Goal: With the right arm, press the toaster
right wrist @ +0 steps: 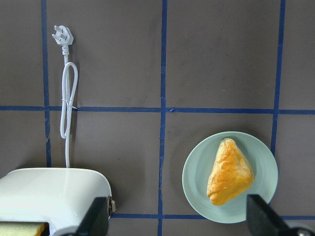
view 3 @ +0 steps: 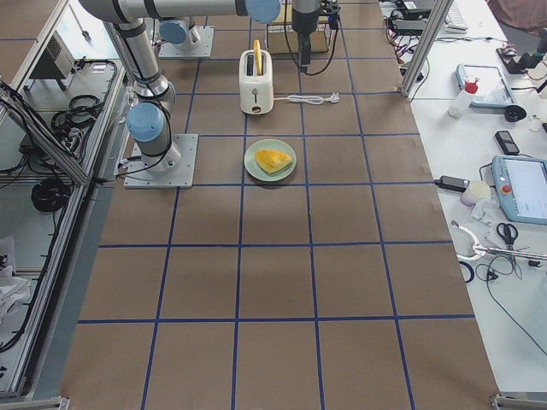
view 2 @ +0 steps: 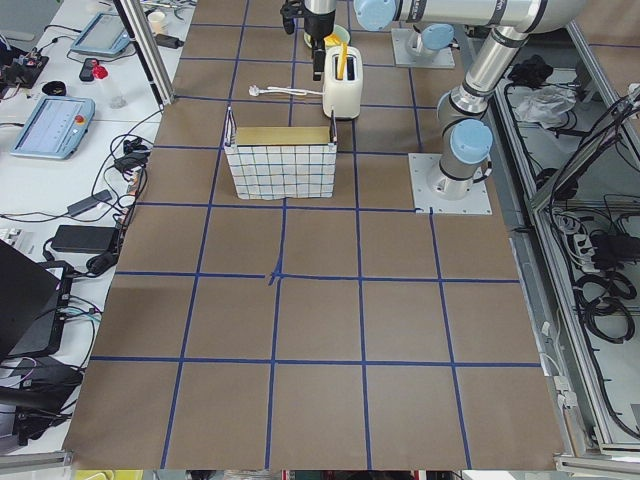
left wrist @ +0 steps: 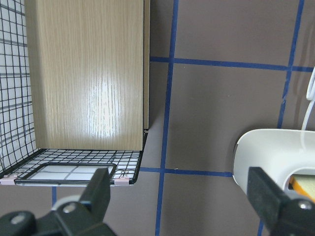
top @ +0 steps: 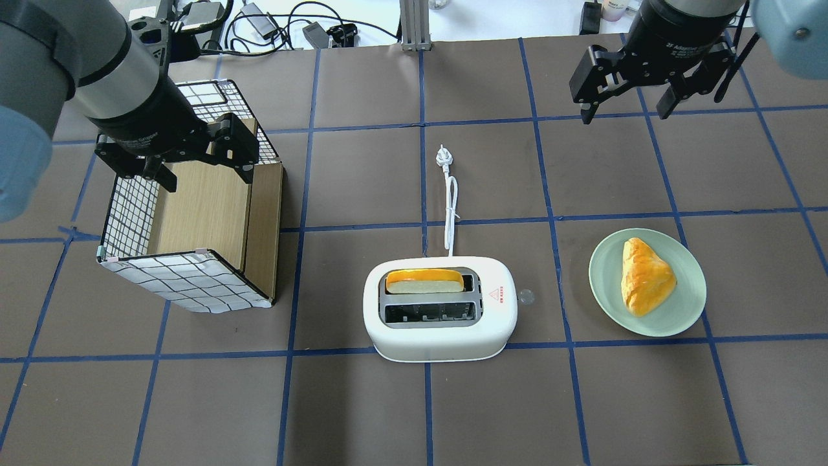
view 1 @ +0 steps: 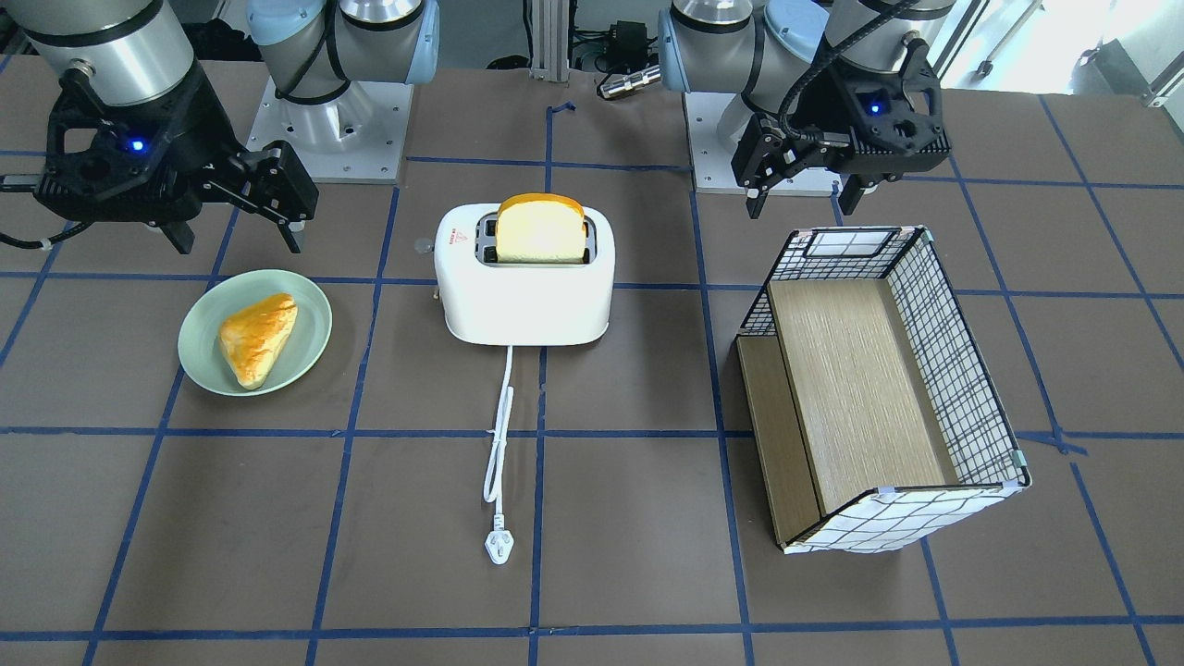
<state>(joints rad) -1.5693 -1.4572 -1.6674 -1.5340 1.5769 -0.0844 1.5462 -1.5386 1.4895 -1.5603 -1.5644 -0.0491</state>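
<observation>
Right gripper [top: 624,113] spread wide, nothing held, hanging over bare mat on the far side of the plate [top: 601,285], well apart from the toaster [top: 498,317]. Open brown mat [top: 608,175], blue-taped, lies between them. Toaster sits mid-table: smooth white plastic, rounded corners, two slots, bread slice [top: 424,281] standing in the far slot, red triangle on top at the plate end. Cord [top: 451,207] trails away, unplugged. Left gripper [top: 206,175] open and empty above the wire-grid basket [top: 187,285].
</observation>
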